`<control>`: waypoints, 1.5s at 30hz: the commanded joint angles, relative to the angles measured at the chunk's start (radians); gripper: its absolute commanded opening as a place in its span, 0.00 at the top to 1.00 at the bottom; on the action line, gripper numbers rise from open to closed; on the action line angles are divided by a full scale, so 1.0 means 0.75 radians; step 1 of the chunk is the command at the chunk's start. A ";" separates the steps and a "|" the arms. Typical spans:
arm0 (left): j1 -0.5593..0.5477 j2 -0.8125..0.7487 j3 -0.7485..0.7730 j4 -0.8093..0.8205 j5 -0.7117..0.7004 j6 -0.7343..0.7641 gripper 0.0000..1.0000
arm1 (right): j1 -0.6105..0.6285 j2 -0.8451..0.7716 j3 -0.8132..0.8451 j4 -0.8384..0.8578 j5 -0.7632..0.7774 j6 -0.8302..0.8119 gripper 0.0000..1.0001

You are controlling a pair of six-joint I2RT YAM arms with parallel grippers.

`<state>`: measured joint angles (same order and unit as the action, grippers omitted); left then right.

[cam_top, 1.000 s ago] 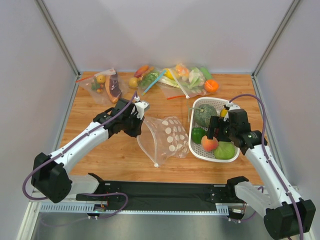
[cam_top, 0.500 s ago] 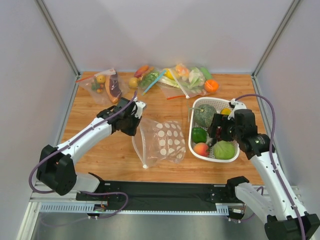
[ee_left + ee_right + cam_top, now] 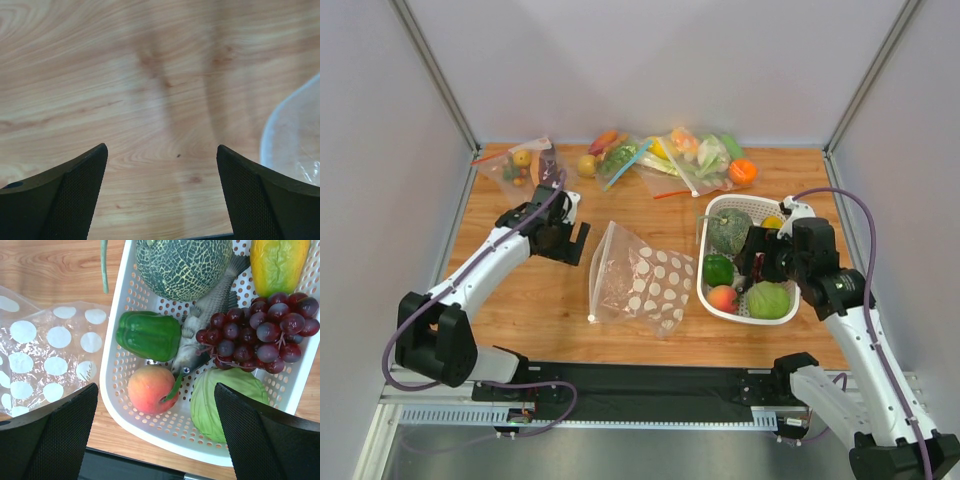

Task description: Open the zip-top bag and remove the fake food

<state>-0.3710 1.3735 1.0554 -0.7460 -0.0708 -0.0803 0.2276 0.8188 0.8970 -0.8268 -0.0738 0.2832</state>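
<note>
Top view: we find the zip-top bag (image 3: pixel 640 282) flat on the table (image 3: pixel 520 300), apparently empty, between the left gripper (image 3: pixel 570 243) and the white basket (image 3: pixel 745 317).

Left wrist: fingers spread wide over bare wood, holding nothing.

Right wrist: the right gripper (image 3: pixel 156 387) is wide and empty above the peach (image 3: pixel 149 390). The bumpy ball (image 3: pixel 184 262) and yellow fruit (image 3: pixel 279 262) share the basket, so removal appears complete.

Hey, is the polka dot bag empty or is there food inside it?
Empty, it seems: the polka-dot bag lies flat on the table with nothing showing through it; the peach sits in the white basket.
</note>
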 commanded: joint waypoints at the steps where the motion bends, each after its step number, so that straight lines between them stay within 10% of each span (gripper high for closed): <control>1: 0.128 -0.007 0.051 -0.036 -0.063 -0.001 0.04 | -0.003 -0.026 0.072 -0.014 -0.018 -0.007 0.00; 24: 0.219 -0.741 -0.092 0.181 0.417 -0.112 0.02 | -0.003 -0.257 0.056 0.133 -0.002 0.062 0.00; 45: 0.221 -0.907 -0.002 0.029 0.295 -0.190 0.01 | -0.003 -0.274 0.074 0.127 -0.018 0.068 0.00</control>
<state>-0.2081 0.6991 1.0203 -0.7044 0.1642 -0.2012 0.2276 0.6235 0.9215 -0.7639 -0.0803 0.3222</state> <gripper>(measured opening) 0.987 0.996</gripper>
